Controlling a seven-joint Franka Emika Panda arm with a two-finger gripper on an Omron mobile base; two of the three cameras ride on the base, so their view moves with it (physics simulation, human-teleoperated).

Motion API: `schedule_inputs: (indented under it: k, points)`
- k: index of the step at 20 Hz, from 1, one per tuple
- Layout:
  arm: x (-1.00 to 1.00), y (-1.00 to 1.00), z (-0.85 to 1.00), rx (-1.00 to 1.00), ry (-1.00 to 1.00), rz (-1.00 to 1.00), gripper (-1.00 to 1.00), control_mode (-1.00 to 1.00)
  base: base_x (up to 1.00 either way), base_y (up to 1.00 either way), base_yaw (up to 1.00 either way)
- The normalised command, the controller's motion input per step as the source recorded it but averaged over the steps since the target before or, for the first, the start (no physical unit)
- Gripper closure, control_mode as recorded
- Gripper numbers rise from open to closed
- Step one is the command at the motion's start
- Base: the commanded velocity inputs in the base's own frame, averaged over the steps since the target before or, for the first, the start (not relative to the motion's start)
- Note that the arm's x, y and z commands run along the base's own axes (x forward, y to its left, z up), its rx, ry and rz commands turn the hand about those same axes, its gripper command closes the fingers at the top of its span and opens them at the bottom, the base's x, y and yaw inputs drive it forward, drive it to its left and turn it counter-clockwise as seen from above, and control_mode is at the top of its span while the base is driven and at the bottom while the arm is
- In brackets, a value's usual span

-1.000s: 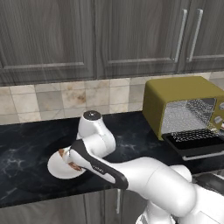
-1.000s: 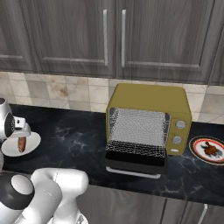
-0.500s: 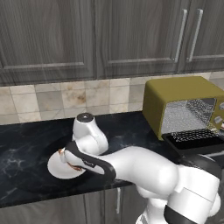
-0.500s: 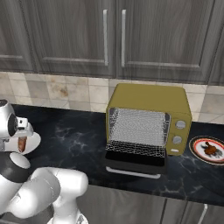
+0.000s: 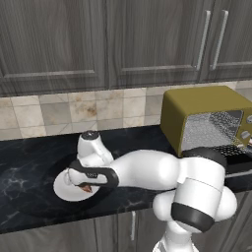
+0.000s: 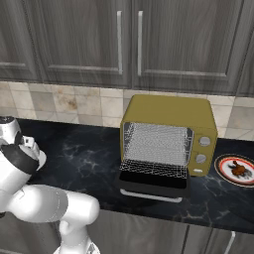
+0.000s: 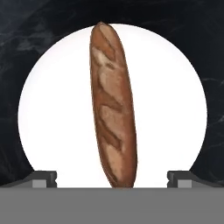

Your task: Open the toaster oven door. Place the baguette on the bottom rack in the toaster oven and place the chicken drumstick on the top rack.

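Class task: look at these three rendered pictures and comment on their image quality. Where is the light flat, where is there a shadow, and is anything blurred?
Hand view: the baguette is sharp and casts no clear shadow on the evenly bright white plate.
Left base view: a soft dark shadow rings the plate on the counter.
Right base view: the toaster oven is evenly lit, its racks crisp, no blur.
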Motion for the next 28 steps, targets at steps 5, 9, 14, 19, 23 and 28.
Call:
schedule_inputs:
  k: [5, 9, 14, 19, 23, 28]
  points:
    - [0.22, 0.08, -0.24, -0.09, 0.0, 0.0, -1.0, -1.0, 0.0, 0.0, 0.0]
    - [0.26, 0.21, -0.19, -0.1, 0.01, 0.0, -1.0, -1.0, 0.0, 0.0, 0.0]
    - [0.21, 0.16, -0.19, -0.01, 0.03, 0.0, -1.0, -1.0, 0.0, 0.0, 0.0]
    - [0.25, 0.12, -0.24, 0.0, 0.02, 0.0, -1.0, -1.0, 0.0, 0.0, 0.0]
    - [0.19, 0.11, -0.21, 0.0, 0.0, 0.0, -1.0, -1.0, 0.0, 0.0, 0.0]
    - [0.02, 0.17, -0.02, -0.01, -0.01, 0.0, 1.0, -1.0, 0.0, 0.0, 0.0]
